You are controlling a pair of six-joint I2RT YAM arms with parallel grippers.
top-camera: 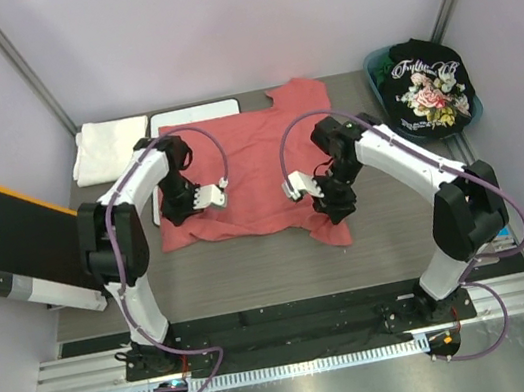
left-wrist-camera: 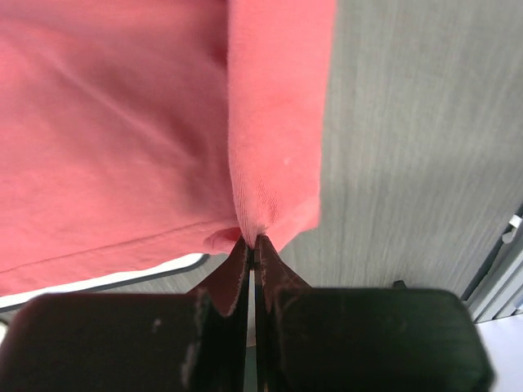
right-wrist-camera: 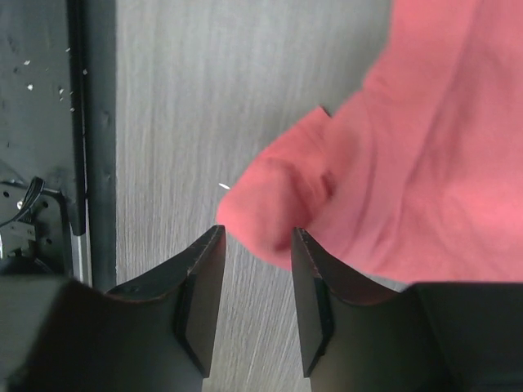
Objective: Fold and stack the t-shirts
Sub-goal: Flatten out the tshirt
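Your salmon-red t-shirt [top-camera: 258,171] lies spread over the middle of the table [top-camera: 255,273], rumpled along its six o'clock edge and not yet folded, so judge this as an early stage. The left gripper [left-wrist-camera: 252,245] is clamped tight on a pinch of that shirt's hem at its eight o'clock corner. The right gripper [right-wrist-camera: 257,237] stands with its jaws apart at the five o'clock corner; a bulge of red cloth sits right at its tips, ungripped, and you cannot tell from here whether it touches them. One white t-shirt [top-camera: 109,147] already sits folded at ten o'clock. The black floral t-shirt [top-camera: 431,90] is bunched in a teal bin [top-camera: 374,70] at two o'clock and looks untouched. So by the look of it one is done, one is in hand and one is waiting, with no stack built. The surface is grey wood-grain, flat and matte. A whiteboard [top-camera: 192,115] pokes out from under the red shirt at eleven o'clock, and a black folder [top-camera: 16,239] with an orange edge leans off the table at nine o'clock. Pale lilac walls close the cell in, and a metal rail [top-camera: 287,339] runs along six o'clock.
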